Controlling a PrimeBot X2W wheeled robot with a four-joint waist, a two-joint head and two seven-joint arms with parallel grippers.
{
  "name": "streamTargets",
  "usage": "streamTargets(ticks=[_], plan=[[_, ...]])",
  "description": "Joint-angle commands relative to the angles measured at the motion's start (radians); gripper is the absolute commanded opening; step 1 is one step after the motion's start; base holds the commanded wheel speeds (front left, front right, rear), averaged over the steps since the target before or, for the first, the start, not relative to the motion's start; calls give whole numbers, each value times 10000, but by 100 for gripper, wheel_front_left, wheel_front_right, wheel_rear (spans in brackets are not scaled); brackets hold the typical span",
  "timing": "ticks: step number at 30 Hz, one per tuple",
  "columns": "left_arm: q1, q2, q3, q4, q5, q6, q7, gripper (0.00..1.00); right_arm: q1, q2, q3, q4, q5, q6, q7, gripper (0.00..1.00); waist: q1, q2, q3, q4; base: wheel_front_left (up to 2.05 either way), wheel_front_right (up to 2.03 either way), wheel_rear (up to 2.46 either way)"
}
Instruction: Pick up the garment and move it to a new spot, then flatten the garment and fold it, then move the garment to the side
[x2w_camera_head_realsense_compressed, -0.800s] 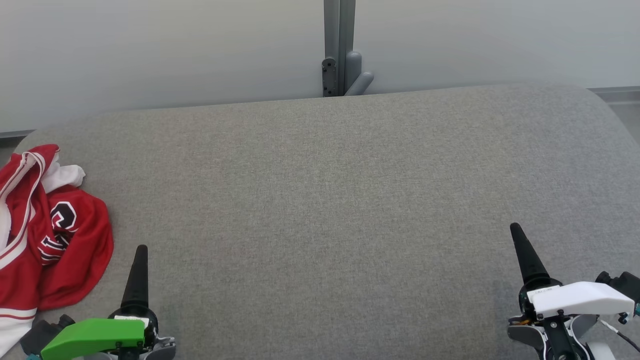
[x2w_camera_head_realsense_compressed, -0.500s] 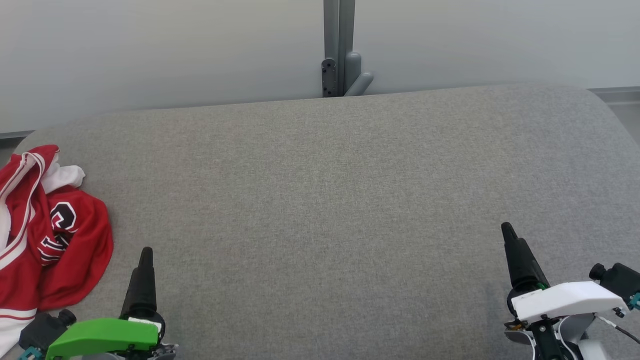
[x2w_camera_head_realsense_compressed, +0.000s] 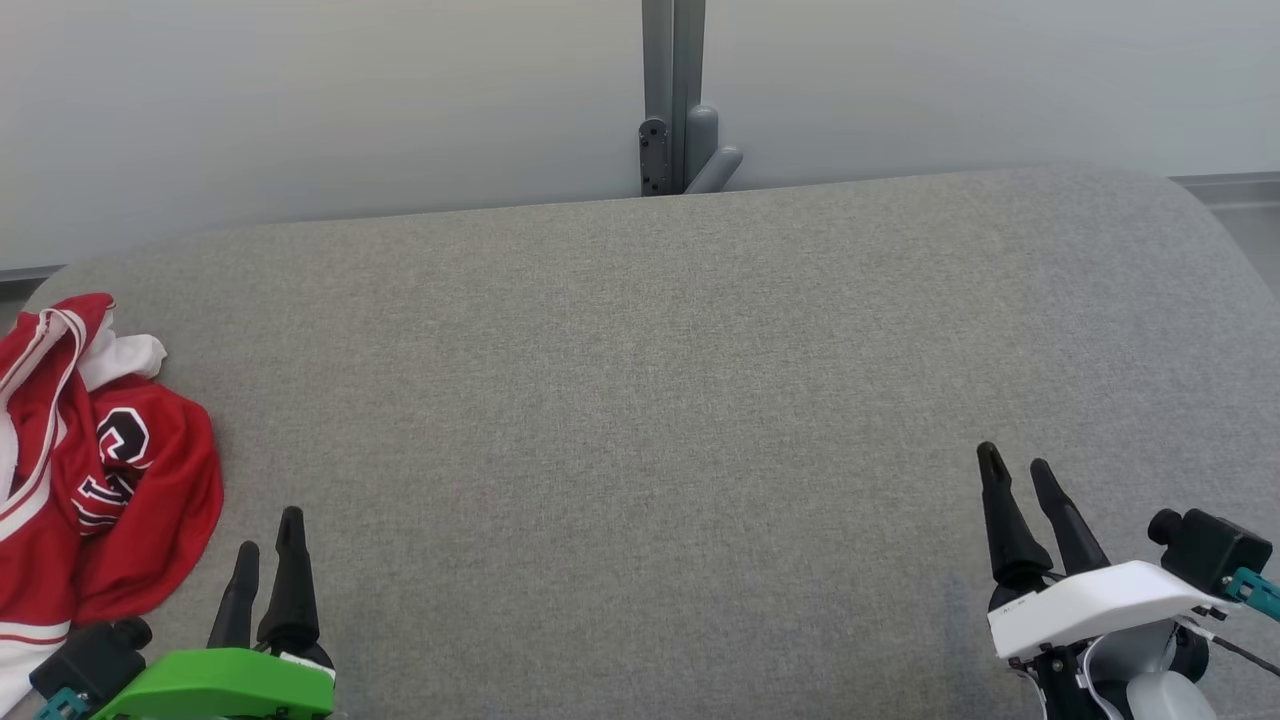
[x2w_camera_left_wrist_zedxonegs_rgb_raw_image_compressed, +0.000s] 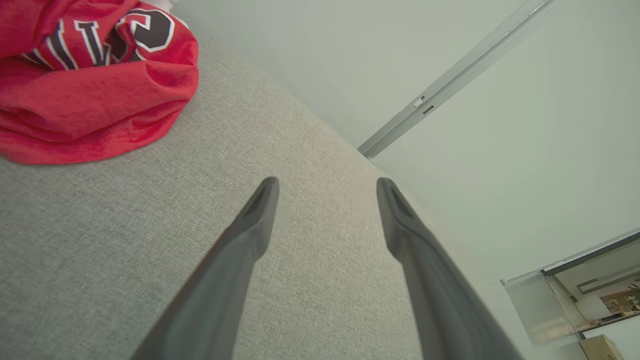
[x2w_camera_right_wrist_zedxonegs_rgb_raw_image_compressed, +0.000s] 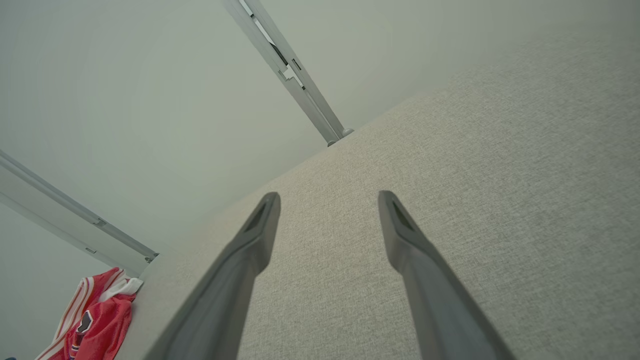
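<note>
The garment (x2w_camera_head_realsense_compressed: 90, 480) is a red jersey with white trim and black lettering, lying crumpled at the left edge of the grey fabric table (x2w_camera_head_realsense_compressed: 640, 400). In the left wrist view the garment (x2w_camera_left_wrist_zedxonegs_rgb_raw_image_compressed: 95, 80) fills the upper left corner; the right wrist view has the garment (x2w_camera_right_wrist_zedxonegs_rgb_raw_image_compressed: 95, 320) small at the lower left. My left gripper (x2w_camera_head_realsense_compressed: 268, 535) stands open just right of the jersey, near the front edge, with nothing between its fingers. At the front right, far from the jersey, my right gripper (x2w_camera_head_realsense_compressed: 1016, 470) is open and empty. Both show parted jaws as left gripper (x2w_camera_left_wrist_zedxonegs_rgb_raw_image_compressed: 327, 187) and right gripper (x2w_camera_right_wrist_zedxonegs_rgb_raw_image_compressed: 329, 200).
A pale wall runs behind the table, with a grey vertical post and bracket (x2w_camera_head_realsense_compressed: 675, 120) at its middle. The table's far corners are rounded. A wide stretch of bare grey fabric lies between the two grippers.
Both grippers have rolled about their wrists, so each now shows two fingers side by side in the head view. The right gripper has drifted slightly left. The garment lies as before.
</note>
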Motion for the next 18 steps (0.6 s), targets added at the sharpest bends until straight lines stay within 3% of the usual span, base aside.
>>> streamTargets(ticks=[1, 18], plan=[[14, 133, 38, -109, 412, -46, -87, 100, -6, -96, 62, -168, -410, 3, -139, 100, 0, 0, -3, -4, 0, 0, 0], [431, 246, 56, -174, 2777, -280, -584, 100, 148, -359, 486, -318, -2644, 4, -645, 100, 0, 0, -51, -30, 0, 0, 0]])
